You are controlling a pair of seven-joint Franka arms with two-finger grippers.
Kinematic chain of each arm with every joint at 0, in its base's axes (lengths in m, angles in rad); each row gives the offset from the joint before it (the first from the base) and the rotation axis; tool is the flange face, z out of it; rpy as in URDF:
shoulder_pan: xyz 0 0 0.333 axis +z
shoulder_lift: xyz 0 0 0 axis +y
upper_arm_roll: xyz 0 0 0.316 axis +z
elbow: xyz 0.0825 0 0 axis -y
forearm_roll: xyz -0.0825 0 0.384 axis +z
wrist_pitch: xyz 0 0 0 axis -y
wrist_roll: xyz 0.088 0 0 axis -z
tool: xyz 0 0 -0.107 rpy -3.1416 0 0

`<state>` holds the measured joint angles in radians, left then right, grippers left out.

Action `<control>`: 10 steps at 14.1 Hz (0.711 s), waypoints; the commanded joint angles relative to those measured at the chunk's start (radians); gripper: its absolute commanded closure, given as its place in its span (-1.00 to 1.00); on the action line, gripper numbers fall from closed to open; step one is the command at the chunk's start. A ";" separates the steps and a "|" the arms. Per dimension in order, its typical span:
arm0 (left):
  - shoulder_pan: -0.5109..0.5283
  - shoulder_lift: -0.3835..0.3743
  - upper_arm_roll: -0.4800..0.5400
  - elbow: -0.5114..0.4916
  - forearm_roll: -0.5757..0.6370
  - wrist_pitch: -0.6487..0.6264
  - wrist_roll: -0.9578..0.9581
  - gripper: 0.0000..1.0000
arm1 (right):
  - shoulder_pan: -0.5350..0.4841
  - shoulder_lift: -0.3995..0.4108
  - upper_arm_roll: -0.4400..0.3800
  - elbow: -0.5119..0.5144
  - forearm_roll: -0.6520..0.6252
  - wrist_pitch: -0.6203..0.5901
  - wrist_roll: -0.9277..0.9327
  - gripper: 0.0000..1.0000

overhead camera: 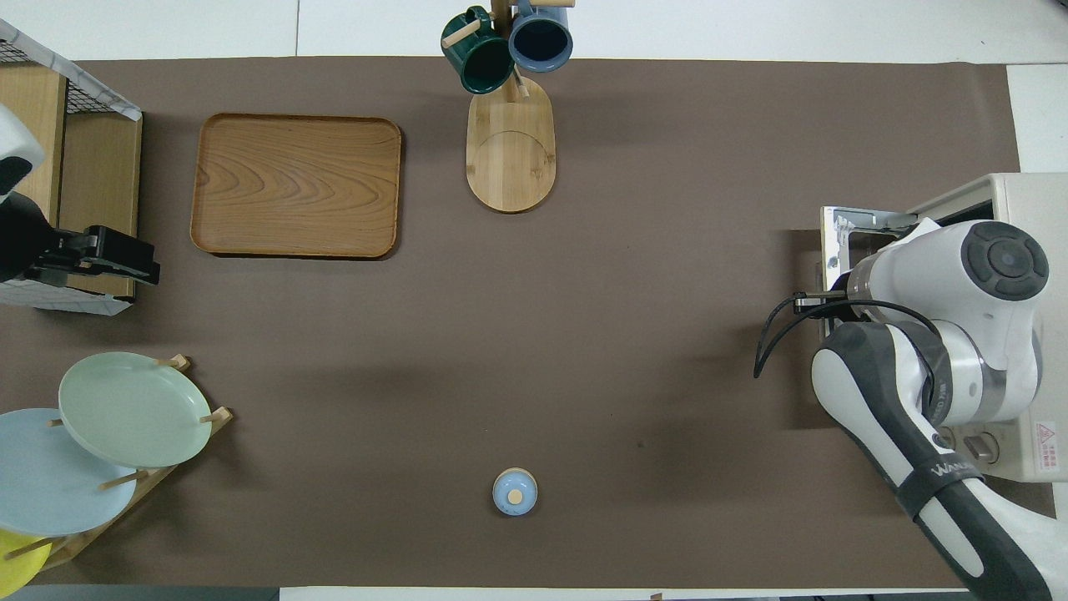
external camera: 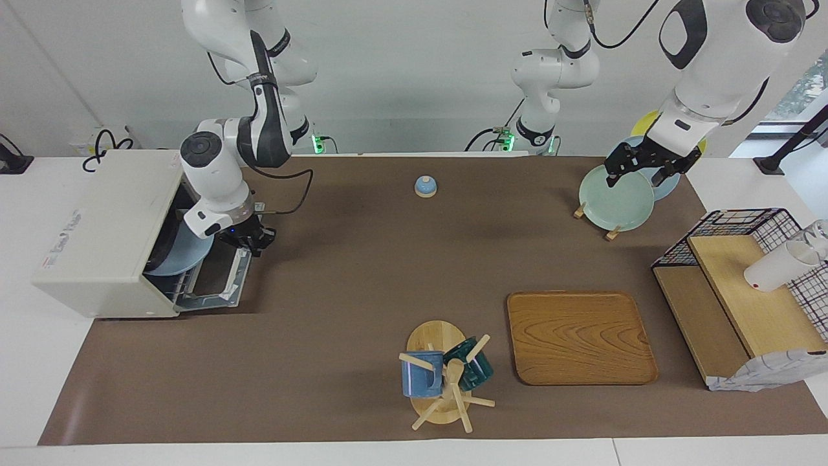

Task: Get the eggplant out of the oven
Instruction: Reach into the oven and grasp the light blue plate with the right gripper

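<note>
The off-white oven (external camera: 103,226) stands at the right arm's end of the table, and it also shows in the overhead view (overhead camera: 1022,200). Its door (external camera: 217,285) is folded down open. A light blue plate (external camera: 187,255) sits in the oven's mouth with darkness above it. I cannot make out the eggplant. My right gripper (external camera: 253,244) hangs just over the open door's outer edge, beside the plate's rim; in the overhead view its arm hides it. My left gripper (external camera: 637,178) is open and empty near the wire basket rack, and it also shows in the overhead view (overhead camera: 125,259).
A plate rack with a green plate (external camera: 614,197) stands at the left arm's end. Beside it is a wire basket rack (external camera: 744,285) with a white cup (external camera: 776,265). A wooden tray (external camera: 579,336), a mug tree (external camera: 446,375) and a small blue bell (external camera: 425,186) are mid-table.
</note>
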<state>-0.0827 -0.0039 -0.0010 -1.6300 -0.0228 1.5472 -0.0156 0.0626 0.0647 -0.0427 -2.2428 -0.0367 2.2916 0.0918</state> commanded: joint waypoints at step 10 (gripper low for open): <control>0.011 -0.024 -0.005 -0.022 0.020 -0.007 0.010 -1.00 | 0.028 0.037 -0.014 0.014 0.011 0.043 0.057 1.00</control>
<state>-0.0827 -0.0039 -0.0010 -1.6300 -0.0228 1.5469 -0.0156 0.0733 0.0982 -0.0452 -2.2455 -0.0362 2.3254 0.1342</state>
